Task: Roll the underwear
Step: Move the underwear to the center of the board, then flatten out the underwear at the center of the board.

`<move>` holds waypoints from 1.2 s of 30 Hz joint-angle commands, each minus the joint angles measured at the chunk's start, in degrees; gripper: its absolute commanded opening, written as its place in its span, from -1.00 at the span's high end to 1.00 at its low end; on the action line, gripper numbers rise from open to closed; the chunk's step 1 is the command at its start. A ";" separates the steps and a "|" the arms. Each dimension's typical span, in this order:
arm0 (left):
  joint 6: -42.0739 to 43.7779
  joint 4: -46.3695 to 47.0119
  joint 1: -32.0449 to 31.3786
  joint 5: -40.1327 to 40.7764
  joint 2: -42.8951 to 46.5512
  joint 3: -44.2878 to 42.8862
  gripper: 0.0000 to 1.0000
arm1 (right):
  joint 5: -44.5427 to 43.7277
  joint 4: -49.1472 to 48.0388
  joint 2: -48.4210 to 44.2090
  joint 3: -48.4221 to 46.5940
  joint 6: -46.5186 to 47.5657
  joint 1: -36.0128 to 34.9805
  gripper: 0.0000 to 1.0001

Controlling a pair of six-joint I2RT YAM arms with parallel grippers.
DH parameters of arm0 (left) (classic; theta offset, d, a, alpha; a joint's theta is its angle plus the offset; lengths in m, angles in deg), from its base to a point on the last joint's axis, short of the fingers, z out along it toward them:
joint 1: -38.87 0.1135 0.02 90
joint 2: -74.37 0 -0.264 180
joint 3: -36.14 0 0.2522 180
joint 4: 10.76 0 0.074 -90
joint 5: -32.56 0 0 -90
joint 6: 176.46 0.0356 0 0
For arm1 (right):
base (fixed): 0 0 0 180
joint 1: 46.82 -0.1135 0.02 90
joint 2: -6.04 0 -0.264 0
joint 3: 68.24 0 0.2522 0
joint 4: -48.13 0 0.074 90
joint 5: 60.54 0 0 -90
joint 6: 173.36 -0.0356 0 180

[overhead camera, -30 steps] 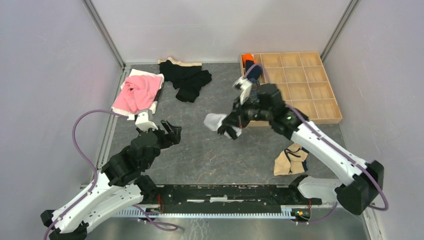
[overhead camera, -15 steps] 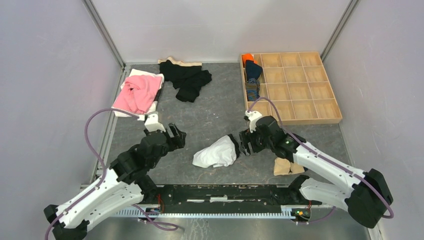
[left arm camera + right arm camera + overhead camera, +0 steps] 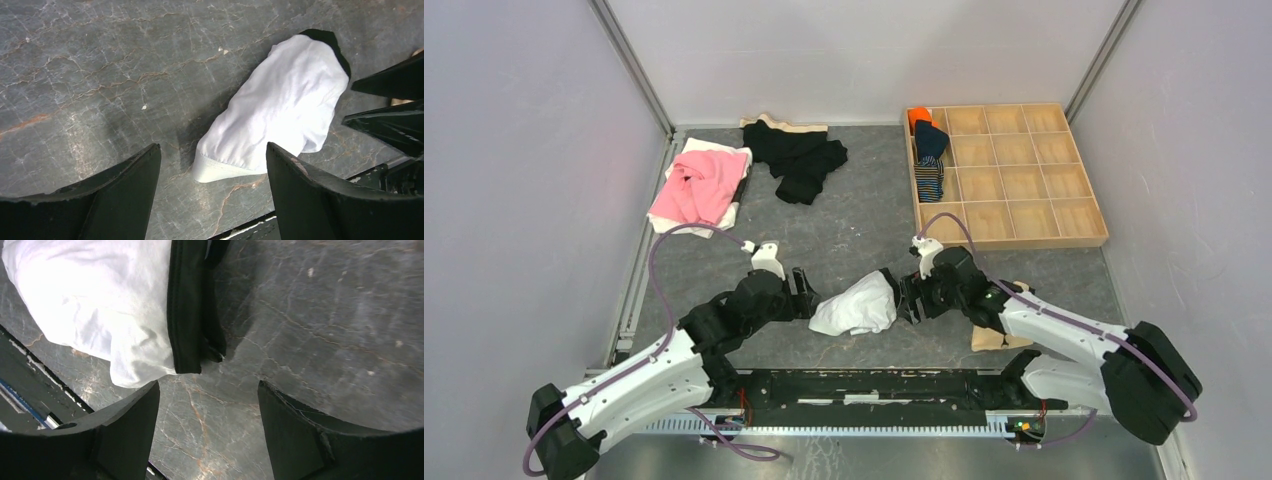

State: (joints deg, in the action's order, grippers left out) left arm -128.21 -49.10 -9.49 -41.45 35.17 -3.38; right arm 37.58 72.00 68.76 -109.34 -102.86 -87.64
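Left gripper (image 3: 802, 292): jaws well apart, nothing held. It sits just beside the left end of the white brief (image 3: 856, 305). The left wrist view shows the pale hem lying ahead of the open fingers and offset toward the right-hand one.

White brief: it lies flat but rumpled on the table (image 3: 844, 245), between the two grippers. Its long axis runs from one gripper to the other, slightly skewed, with the hem end nearer the arm bases. The black band (image 3: 187, 305) forms its right end.

Right gripper (image 3: 906, 297): jaws also wide, nothing held. It is close against the band end. Contact cannot be confirmed, since the right wrist view shows the band corner just short of the fingertips.

Assessment: the right arm is marginally the nearer. Each gripper faces one end of the brief, so either end can be pinched for straightening, or a roll can start along the axis.

Further right of the brief lies a tan garment (image 3: 996, 335), apart from it.
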 commanded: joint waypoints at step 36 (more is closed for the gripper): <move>-0.38 2.00 -0.16 1.27 2.97 -1.08 -0.66 | -0.44 -0.73 -9.71 0.19 0.93 -0.19 1.00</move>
State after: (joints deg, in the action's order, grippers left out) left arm -128.21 -47.17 -9.49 -42.28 38.10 -2.29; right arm 43.18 57.48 65.05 -102.03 -105.90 -87.70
